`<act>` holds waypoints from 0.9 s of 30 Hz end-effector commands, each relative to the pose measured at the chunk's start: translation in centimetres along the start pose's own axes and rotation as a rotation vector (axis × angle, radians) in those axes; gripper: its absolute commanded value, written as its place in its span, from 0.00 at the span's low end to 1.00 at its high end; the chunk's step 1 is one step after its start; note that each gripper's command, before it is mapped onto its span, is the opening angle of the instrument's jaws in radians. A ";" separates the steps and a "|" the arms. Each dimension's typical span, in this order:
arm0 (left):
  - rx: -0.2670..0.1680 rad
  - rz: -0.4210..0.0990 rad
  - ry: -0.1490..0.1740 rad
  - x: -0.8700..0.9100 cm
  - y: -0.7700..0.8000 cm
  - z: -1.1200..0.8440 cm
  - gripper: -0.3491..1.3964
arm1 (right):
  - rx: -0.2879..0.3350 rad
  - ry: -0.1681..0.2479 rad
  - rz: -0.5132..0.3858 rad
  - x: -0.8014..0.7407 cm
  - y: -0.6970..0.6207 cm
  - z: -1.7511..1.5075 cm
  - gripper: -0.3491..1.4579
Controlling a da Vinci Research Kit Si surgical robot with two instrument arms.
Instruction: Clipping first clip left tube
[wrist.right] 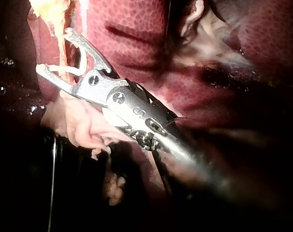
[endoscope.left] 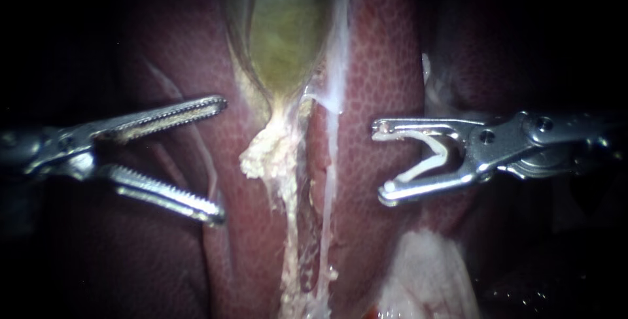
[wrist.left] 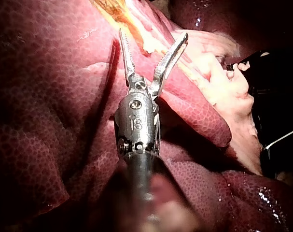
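My right instrument (endoscope.left: 381, 162) sits closest to the endoscope, coming in from 3 o'clock. Its jaws stand wide apart but hold a white clip (endoscope.left: 432, 159), one leg lying along each jaw. My left instrument (endoscope.left: 221, 160) enters from 9 o'clock with its toothed jaws gaping and nothing between them. The greenish gallbladder (endoscope.left: 284, 38) hangs at 12 o'clock. From its neck the left tube (endoscope.left: 288, 188), crusted yellow-white, runs toward 6 o'clock midway between my two tips and touches neither. Liver (endoscope.left: 383, 64) lies on both sides.

From the left wrist, my left instrument (wrist.left: 153, 35) spreads its jaws over red liver (wrist.left: 49, 96), with yellowish tissue just ahead of them.

From the right wrist, my right instrument (wrist.right: 54, 50) cradles the clip (wrist.right: 71, 71). I cannot tell whether the pale strand (wrist.right: 52, 12) beyond the tips is inside them.
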 end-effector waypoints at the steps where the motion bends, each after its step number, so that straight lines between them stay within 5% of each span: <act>1: -0.004 -0.005 0.002 0.02 0.00 0.02 0.64 | 0.000 0.000 0.000 0.00 0.00 0.00 0.52; 21: -0.040 -0.090 0.032 0.31 0.20 0.34 0.48 | -0.001 0.000 -0.001 -0.01 -0.01 0.01 0.52; 24: -0.047 -0.101 0.045 0.35 0.24 0.35 0.40 | -0.001 0.000 -0.001 -0.01 -0.01 0.01 0.52; 27: -0.053 -0.100 0.063 0.39 0.27 0.35 0.22 | -0.001 0.000 -0.001 -0.01 -0.01 0.02 0.52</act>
